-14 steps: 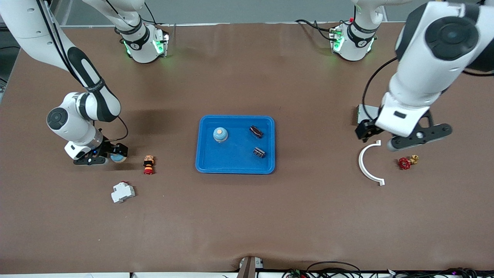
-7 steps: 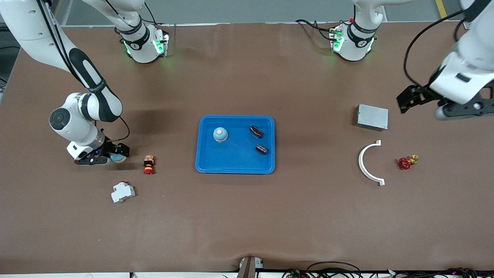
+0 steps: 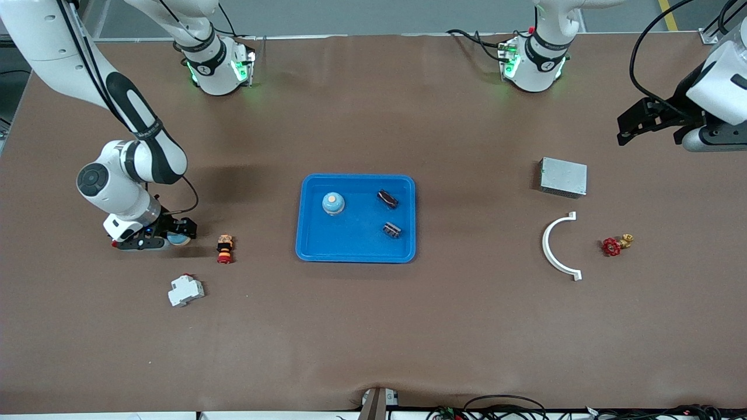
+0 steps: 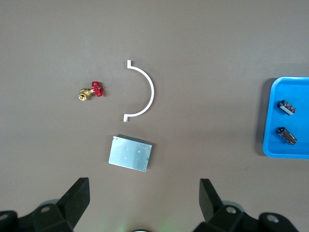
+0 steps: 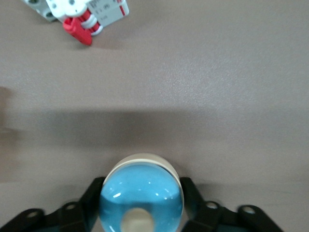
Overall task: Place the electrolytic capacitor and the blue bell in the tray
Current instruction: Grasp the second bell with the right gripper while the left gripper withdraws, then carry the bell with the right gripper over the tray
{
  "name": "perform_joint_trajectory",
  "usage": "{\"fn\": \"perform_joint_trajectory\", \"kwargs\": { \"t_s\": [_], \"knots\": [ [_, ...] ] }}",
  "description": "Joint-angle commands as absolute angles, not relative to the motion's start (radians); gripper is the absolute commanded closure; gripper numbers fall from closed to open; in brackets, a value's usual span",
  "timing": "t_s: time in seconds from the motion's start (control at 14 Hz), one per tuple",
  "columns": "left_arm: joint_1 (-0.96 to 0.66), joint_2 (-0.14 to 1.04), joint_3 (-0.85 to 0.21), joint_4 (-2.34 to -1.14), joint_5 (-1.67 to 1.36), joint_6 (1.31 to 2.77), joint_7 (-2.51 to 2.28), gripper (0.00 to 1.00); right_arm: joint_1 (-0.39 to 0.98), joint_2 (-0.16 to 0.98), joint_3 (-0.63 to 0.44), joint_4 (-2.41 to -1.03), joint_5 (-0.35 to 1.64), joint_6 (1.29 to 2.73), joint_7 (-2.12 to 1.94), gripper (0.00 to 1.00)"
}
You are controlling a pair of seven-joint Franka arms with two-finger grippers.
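Observation:
The blue tray [image 3: 350, 239] lies mid-table and holds a blue bell [image 3: 333, 203] and two dark capacitors [image 3: 387, 199] [image 3: 391, 230]. My right gripper [image 3: 175, 238] is low at the table toward the right arm's end, shut on a second blue bell [image 5: 141, 193] with a cream base and knob; the black fingers [image 5: 94, 193] press on both its sides. My left gripper [image 3: 642, 122] is open and empty, up in the air over the left arm's end of the table. Its wrist view shows its gripper [image 4: 144, 200], the tray's rim [image 4: 270, 121] and both capacitors [image 4: 286, 107] [image 4: 286, 136].
A grey metal box [image 3: 563, 177], a white half-ring [image 3: 557, 248] and a red-handled brass valve [image 3: 614, 245] lie toward the left arm's end. A red and orange push button [image 3: 224, 248] and a white breaker [image 3: 185, 290] lie near the right gripper.
The left arm has lifted and swung from over the white half-ring and grey box out toward its end of the table. The right gripper with the bell has barely shifted.

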State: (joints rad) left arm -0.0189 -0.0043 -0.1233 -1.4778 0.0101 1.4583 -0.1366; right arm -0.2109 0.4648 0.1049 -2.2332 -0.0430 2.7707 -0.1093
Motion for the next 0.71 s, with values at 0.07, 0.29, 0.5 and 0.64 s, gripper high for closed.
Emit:
{"fn": "perform_joint_trajectory", "kwargs": {
  "t_s": [0.07, 0.29, 0.5, 0.64],
  "knots": [
    [-0.029, -0.054, -0.107, -1.513, -0.009, 1.459, -0.121, 0.0, -0.2, 0.442, 0.115, -2.234, -0.038, 2.746, -0.075, 1.0],
    [-0.031, -0.054, -0.109, -1.506, -0.008, 1.448, -0.12, 0.0, -0.086, 0.345, 0.115, -2.211, -0.038, 2.589, 0.104, 1.0],
    [-0.031, -0.055, -0.114, -1.473, 0.003, 1.445, -0.121, 0.0, 0.072, 0.295, 0.117, -2.117, -0.038, 2.381, 0.375, 1.0],
    [-0.037, -0.066, -0.117, -1.463, 0.0, 1.422, -0.12, 0.0, 0.182, 0.291, 0.117, -2.065, -0.038, 2.335, 0.564, 1.0]
  ]
}}
